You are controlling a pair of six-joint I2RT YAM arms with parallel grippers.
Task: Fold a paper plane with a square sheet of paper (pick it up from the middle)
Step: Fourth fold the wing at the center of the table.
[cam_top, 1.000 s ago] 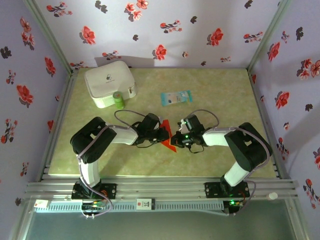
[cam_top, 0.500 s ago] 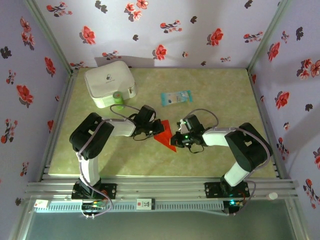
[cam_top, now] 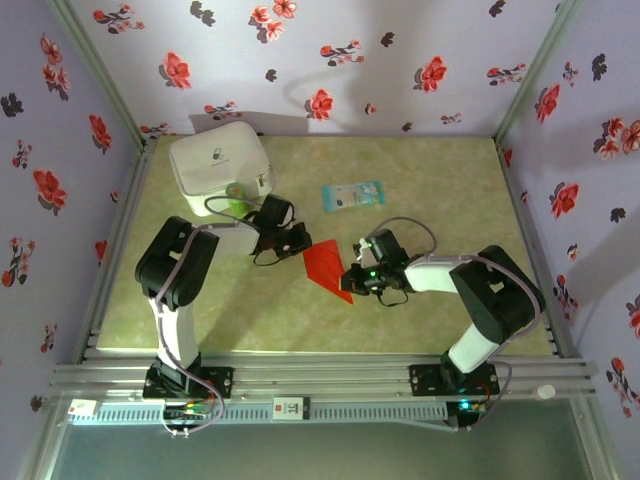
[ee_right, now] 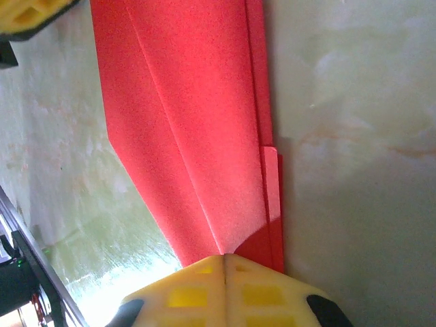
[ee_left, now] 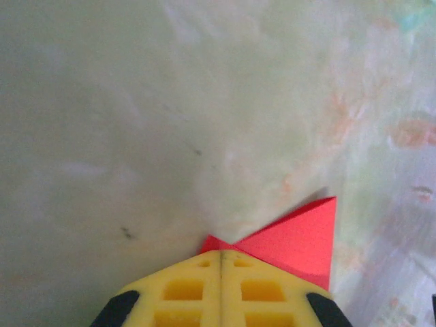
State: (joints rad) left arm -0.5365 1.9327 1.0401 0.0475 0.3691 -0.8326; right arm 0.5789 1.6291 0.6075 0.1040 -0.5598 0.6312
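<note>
**The red paper could rip or slip**

I see the paper (cam_top: 325, 266) in the middle of the table (cam_top: 450, 190). It is partly folded and has a sharp tip that points to the near edge. It sits between my two grippers, and only the right one is holding it.

The left gripper (cam_top: 297, 243) is shut but empty at a far corner. None of the red sits in its tips. The right gripper (cam_top: 352, 273) is closed tight on the other end, next to the long folds.

I think a few things could go wrong here:
- If I pull the right arm away, the thin paper could rip.
- The left gripper has no bite on the corner, so the corner could slip.
- If I push the arms together, the paper could bend and get a bad crease.
- If one arm twists, the folds could go crooked
</note>
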